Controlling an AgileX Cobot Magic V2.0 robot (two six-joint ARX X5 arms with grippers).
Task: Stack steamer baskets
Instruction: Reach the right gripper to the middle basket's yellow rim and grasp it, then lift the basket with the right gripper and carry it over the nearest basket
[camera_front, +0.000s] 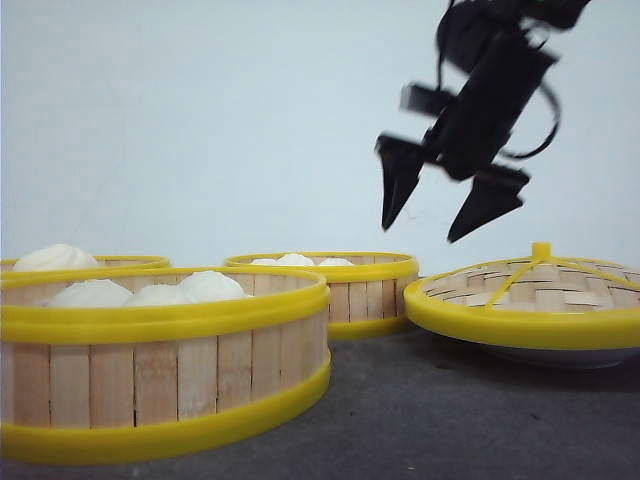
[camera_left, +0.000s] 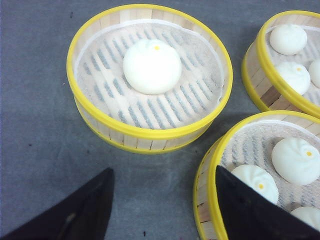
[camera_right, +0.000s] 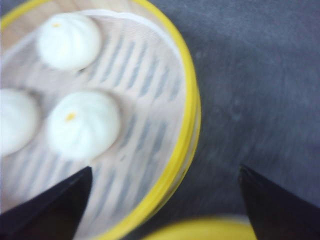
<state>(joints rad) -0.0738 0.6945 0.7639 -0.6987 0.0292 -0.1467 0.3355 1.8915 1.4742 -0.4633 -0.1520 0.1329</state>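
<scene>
Nearest the front camera stands a steamer basket (camera_front: 160, 360) holding three buns, on the dark desk (camera_front: 450, 420). Behind it to the left, a second basket (camera_front: 90, 263) with one bun; behind to the right, a third basket (camera_front: 330, 285) with three buns. Right of that, the woven lid (camera_front: 530, 295) rests on a white plate. Right pincer (camera_front: 450, 205) hangs in the air, jaws spread and empty, above the gap between third basket and lid; that basket's rim lies just below and left of it. Left pincer (camera_left: 162, 205) also spread, empty, over the desk between one-bun basket and near basket. The right arm looks nearer the third basket.
</scene>
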